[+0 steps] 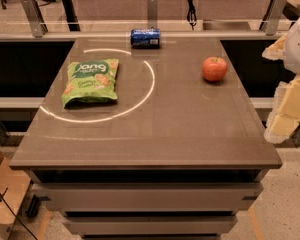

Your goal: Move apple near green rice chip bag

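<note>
The apple is small, round and red-orange, and sits on the right side of the brown table, towards the back. The green rice chip bag lies flat on the left side, far from the apple. My gripper shows as pale cream parts at the right edge of the view, beyond the table's right edge and to the right of the apple. It touches nothing.
A small blue can lies on its side at the back edge of the table, in the middle. A bright ring of reflected light curves across the tabletop. Railings and posts run behind the table. A wooden piece stands at the lower left.
</note>
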Action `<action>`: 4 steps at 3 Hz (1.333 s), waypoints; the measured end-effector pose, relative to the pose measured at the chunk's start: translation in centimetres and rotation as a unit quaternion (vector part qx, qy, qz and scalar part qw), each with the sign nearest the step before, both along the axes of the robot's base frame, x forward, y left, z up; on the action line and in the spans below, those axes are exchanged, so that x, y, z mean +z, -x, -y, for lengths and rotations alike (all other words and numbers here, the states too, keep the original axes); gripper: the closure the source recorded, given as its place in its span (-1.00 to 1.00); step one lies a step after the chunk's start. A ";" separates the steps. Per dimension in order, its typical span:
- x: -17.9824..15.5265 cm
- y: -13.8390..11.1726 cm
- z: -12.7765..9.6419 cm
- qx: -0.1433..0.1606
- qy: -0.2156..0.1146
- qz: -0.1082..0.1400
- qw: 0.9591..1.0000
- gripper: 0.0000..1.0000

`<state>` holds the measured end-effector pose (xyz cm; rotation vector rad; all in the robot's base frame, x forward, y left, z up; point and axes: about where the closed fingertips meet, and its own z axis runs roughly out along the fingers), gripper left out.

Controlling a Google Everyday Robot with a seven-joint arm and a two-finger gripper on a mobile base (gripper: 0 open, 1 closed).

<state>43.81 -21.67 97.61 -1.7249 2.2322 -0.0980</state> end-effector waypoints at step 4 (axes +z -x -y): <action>-1.2 -4.6 -0.4 0.012 -0.123 0.053 0.991 -1.00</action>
